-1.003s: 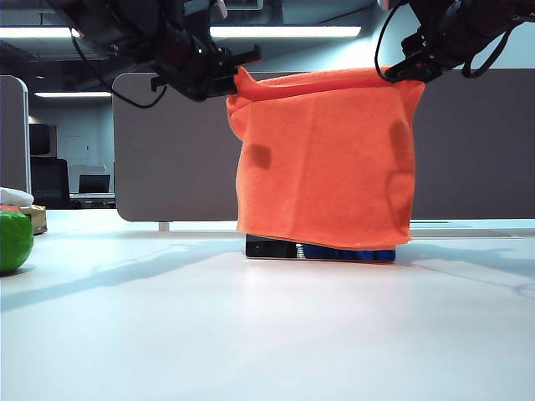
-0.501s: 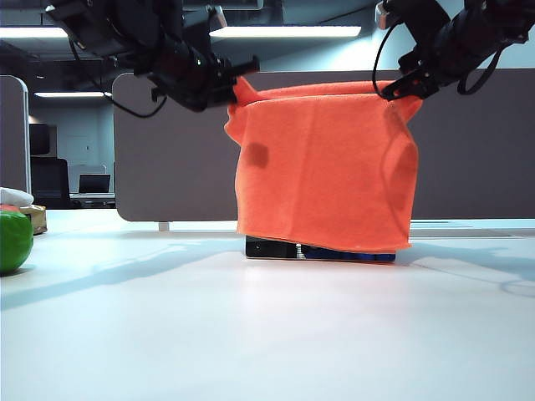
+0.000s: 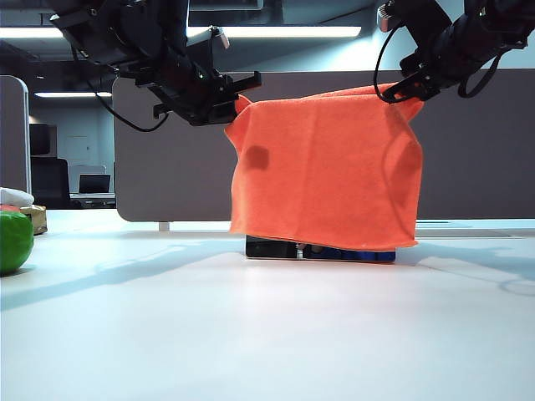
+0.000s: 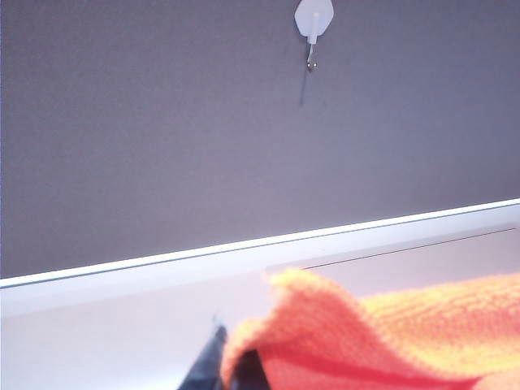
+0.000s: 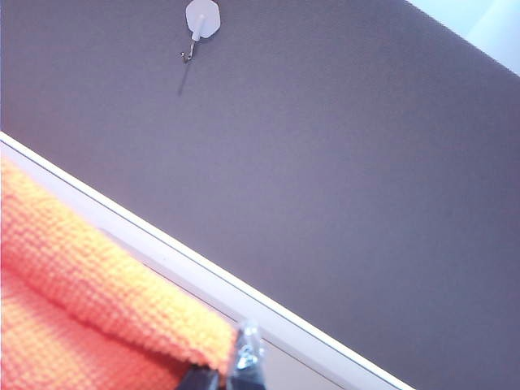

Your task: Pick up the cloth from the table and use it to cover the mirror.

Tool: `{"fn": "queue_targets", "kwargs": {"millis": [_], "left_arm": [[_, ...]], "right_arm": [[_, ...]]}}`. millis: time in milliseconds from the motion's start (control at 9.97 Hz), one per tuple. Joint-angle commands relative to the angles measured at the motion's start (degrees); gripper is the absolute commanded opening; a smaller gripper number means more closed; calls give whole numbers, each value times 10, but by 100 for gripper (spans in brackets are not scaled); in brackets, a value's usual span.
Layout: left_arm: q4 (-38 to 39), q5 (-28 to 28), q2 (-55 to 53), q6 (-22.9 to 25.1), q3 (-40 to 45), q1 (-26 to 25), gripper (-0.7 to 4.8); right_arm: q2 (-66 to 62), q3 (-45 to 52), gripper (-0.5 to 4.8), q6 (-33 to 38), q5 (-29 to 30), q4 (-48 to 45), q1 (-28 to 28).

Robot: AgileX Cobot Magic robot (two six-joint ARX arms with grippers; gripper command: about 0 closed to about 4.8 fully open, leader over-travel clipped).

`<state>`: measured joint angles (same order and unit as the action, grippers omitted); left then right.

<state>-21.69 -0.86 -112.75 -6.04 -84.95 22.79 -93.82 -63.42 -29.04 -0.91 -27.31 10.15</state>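
My left gripper (image 3: 236,98) and right gripper (image 3: 405,90) each pinch one top corner of the one cloth (image 3: 324,171), which hangs over the one mirror (image 3: 322,251) on the table (image 3: 267,326). One green ball (image 3: 14,240) sits far left of the mirror.

The cloth (image 3: 322,171) is bright orange, plain. The table (image 3: 251,334) is glossy white. A green ball (image 3: 14,241) sits at its edge.

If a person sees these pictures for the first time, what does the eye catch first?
A bright orange cloth hangs mid-table, hiding the mirror except its dark base. The left hand and right hand, both shut, pinch its top corners. At the far left edge sits a green round object.
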Motion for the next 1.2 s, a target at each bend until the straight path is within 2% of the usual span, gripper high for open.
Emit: {"fn": "queue_targets", "kwargs": {"millis": [100,201,301,602,802,902,1003,1103,1203], "left_arm": [[38,-35,1,0,-2,-7,-5],[38,-35,1,0,-2,-7,-5],[38,-35,2,0,-2,-8,120],[36,-29,2,0,-2,-7,152],[36,-28,2,0,-2,-7,226],[28,-28,2,0,-2,-7,318],[1,0,3,0,-2,-7,409],[1,0,2,0,-2,-7,409],[1,1,2,0,-2,-7,409]], "right_arm": [[-6,-3,50,1,-37,48,-17],[-6,-3,77,1,-37,48,-17],[-6,-3,162,1,-44,47,-17],[-6,-3,162,1,-50,43,-17],[-5,-3,162,1,-85,33,-17],[2,-3,161,0,-109,15,-16],[21,-3,157,1,-105,-5,-15],[29,-3,157,1,-93,-8,-14],[45,-3,157,1,-38,-12,-2]]}}
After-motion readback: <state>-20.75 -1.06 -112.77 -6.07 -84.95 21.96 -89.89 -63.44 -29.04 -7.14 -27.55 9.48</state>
